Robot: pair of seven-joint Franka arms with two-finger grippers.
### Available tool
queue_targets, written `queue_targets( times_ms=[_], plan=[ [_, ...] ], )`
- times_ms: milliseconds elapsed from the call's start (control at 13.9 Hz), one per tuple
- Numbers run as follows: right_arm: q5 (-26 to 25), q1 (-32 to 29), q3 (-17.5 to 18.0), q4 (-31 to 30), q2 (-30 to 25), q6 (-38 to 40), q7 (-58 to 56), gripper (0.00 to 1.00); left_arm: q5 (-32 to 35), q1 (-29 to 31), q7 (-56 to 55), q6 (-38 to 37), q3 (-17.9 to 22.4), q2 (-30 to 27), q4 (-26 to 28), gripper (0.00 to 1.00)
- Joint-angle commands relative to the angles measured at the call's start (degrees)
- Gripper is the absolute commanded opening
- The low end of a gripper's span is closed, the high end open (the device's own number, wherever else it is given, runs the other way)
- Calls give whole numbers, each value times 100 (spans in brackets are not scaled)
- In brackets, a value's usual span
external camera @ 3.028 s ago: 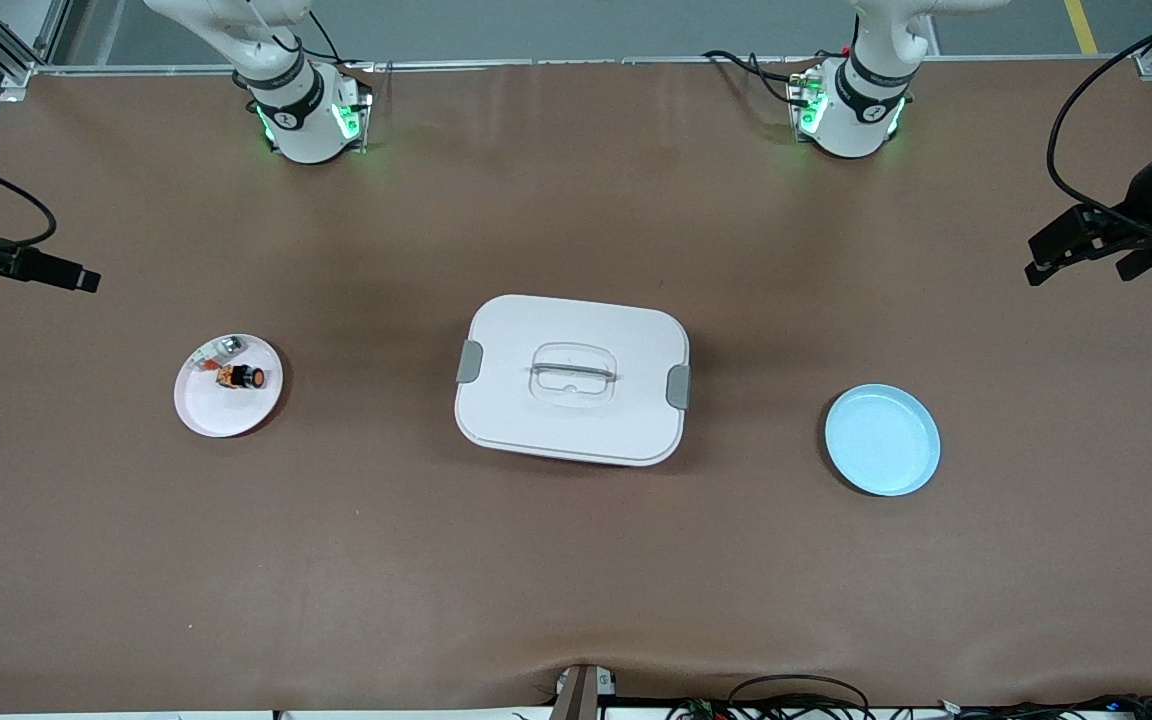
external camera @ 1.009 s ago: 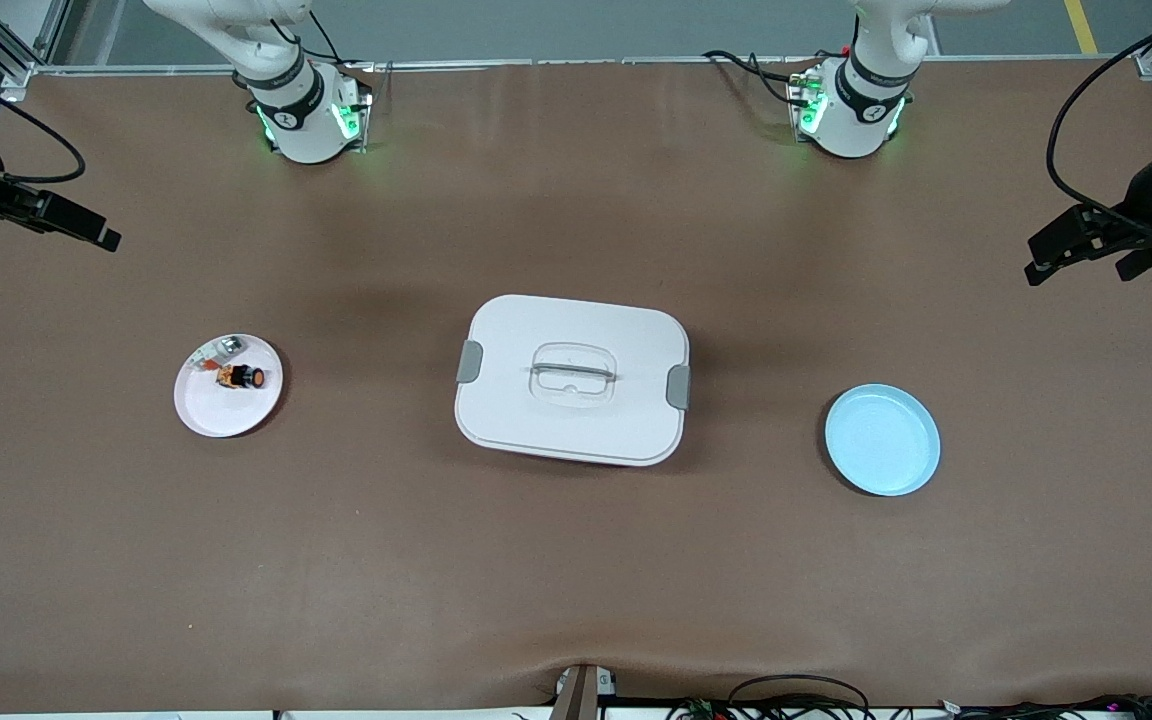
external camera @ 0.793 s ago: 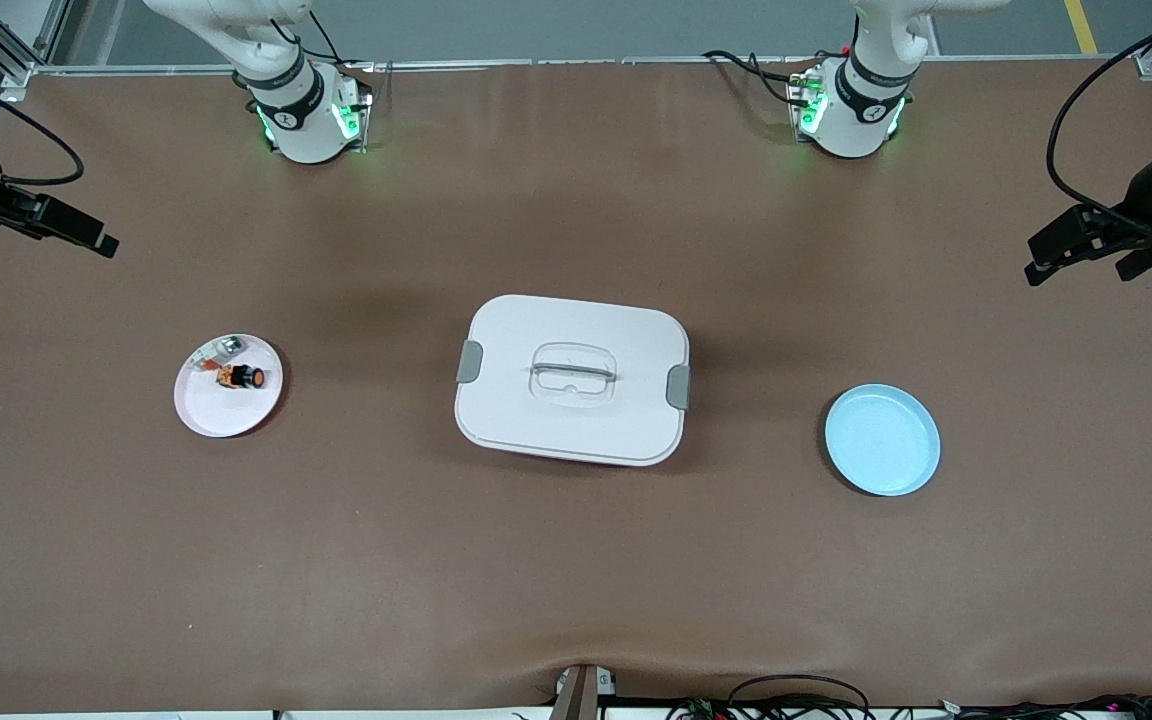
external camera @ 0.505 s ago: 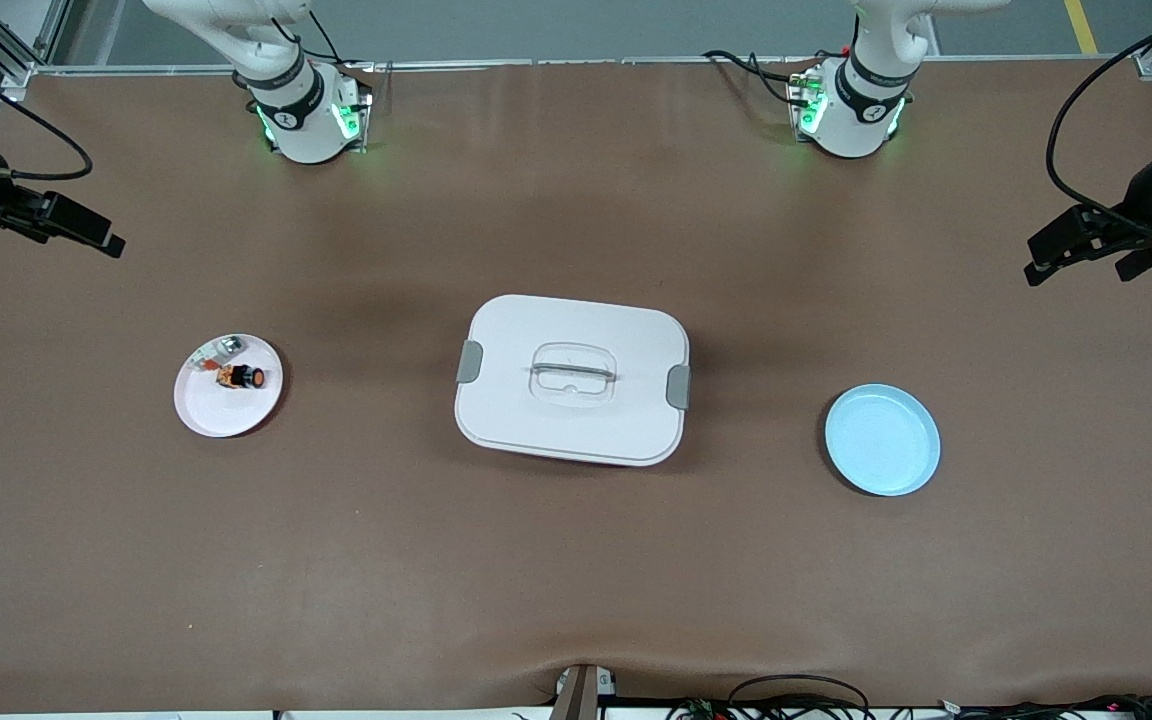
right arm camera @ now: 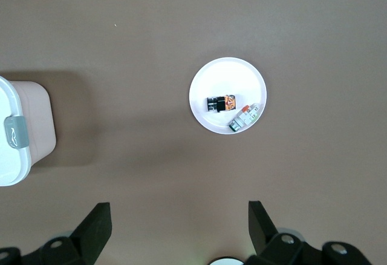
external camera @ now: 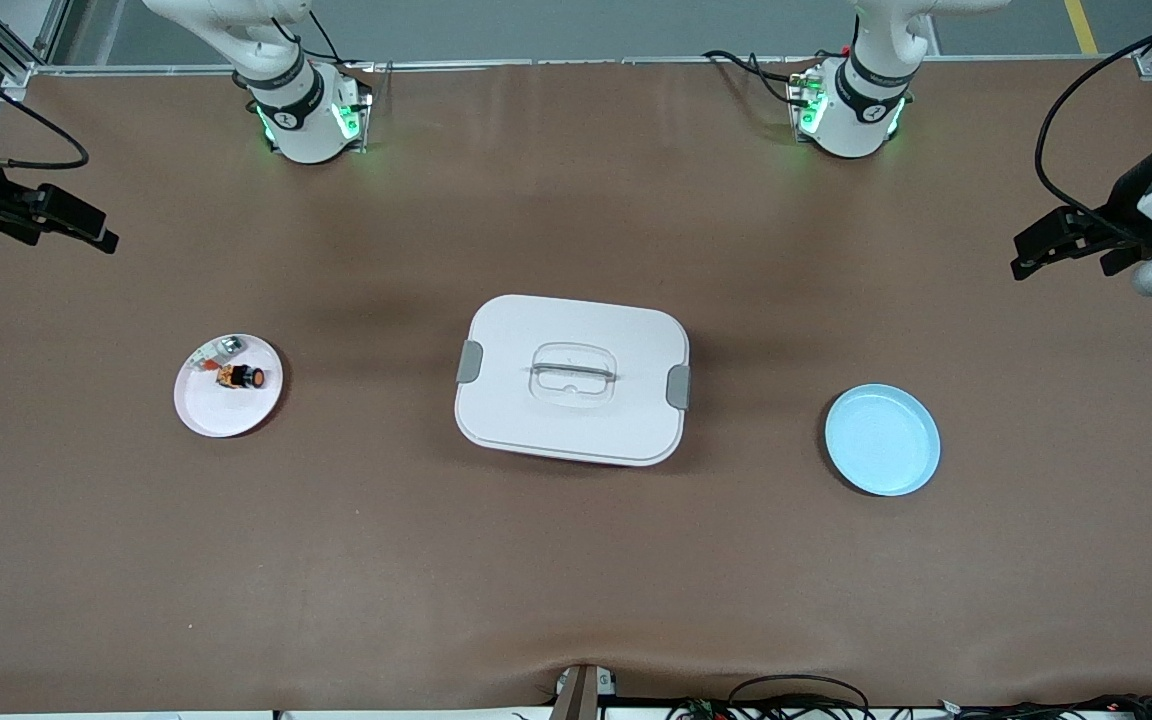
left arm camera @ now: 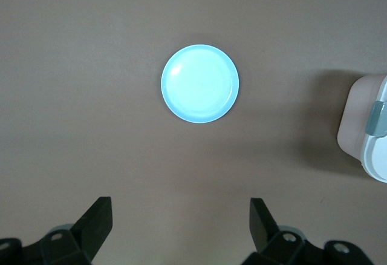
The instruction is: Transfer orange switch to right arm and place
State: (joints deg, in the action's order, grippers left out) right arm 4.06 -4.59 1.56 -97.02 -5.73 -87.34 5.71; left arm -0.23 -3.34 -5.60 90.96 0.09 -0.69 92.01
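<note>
The orange switch (external camera: 239, 377) with its black cap lies on its side on a small white plate (external camera: 221, 410) toward the right arm's end of the table. In the right wrist view the switch (right arm camera: 221, 103) lies on the plate (right arm camera: 208, 74). My right gripper (external camera: 96, 230) is open and empty, up over bare table at that end, apart from the plate; its own view shows it too (right arm camera: 179, 216). My left gripper (external camera: 1026, 258) is open and empty over bare table at the left arm's end (left arm camera: 180, 216).
A small silvery-clear piece with a red bit (right arm camera: 245, 117) lies beside the switch on the plate. A white lidded box (external camera: 572, 378) with grey latches stands mid-table. An empty light blue plate (external camera: 882, 439) lies toward the left arm's end (left arm camera: 200, 83).
My right gripper has moved toward the robots' edge of the table and a little inward, away from the white plate. My left gripper has shifted slightly inward. The switch has not moved.
</note>
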Motion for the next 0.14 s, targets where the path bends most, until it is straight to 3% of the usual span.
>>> queue_targets(
  times_ms=[0,72],
  plan=[
    [-167,19,2,-142,-156,-81,-96,100,23,-27,121,-131,-1,51,-139,100],
    [-221,19,2,-142,-165,-90,-122,100,23,-27,121,-131,-1,51,-139,100]
  ],
)
